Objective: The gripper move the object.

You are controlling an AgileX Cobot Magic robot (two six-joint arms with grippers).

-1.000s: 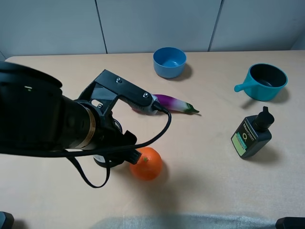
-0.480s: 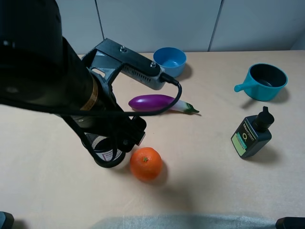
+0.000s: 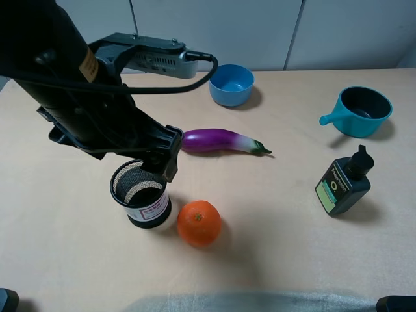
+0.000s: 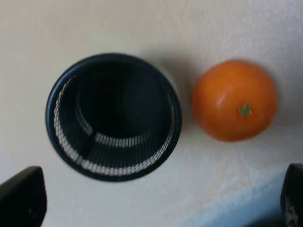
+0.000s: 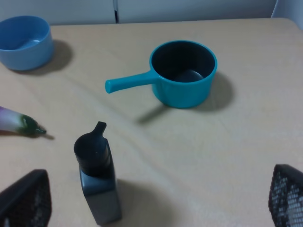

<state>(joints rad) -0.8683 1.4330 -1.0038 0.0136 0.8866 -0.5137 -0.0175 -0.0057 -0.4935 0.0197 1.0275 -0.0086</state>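
Setting: a pale tan table point(image 3: 273, 227) seen from a high camera, with a grey panelled wall behind it.
Mesh cup: a small black wire-mesh cylinder point(image 3: 141, 194) stands upright on the table at the left front, mouth open upward, a white label with pink edging on its side; nothing grips it.
Left pincer: the left pincer point(image 4: 156, 201) hangs above the mesh cup point(image 4: 113, 117); its two dark fingertips point(image 4: 21, 198) show at opposite edges of the left wrist view, spread wide apart and touching nothing.
Left arm: a bulky black housing point(image 3: 91, 110) with a looping black cable point(image 3: 195, 75) covers the upper left of the high view.
Orange: a round orange point(image 3: 199, 223) with a green stem spot sits just beside the cup, on the side towards the table's middle, apart from it.
Eggplant: a purple eggplant point(image 3: 218, 141) lies on its side behind the cup and orange.
Blue bowl: a blue bowl point(image 3: 231, 84) sits near the far edge.
Teal cup: a teal handled cup point(image 3: 361, 111) stands at the far right.
Bottle: a dark bottle point(image 3: 343, 182) stands in front of the teal cup.
Right pincer: the right pincer point(image 5: 154, 201) shows dark fingertips at both edges of its wrist view, spread wide, holding nothing.
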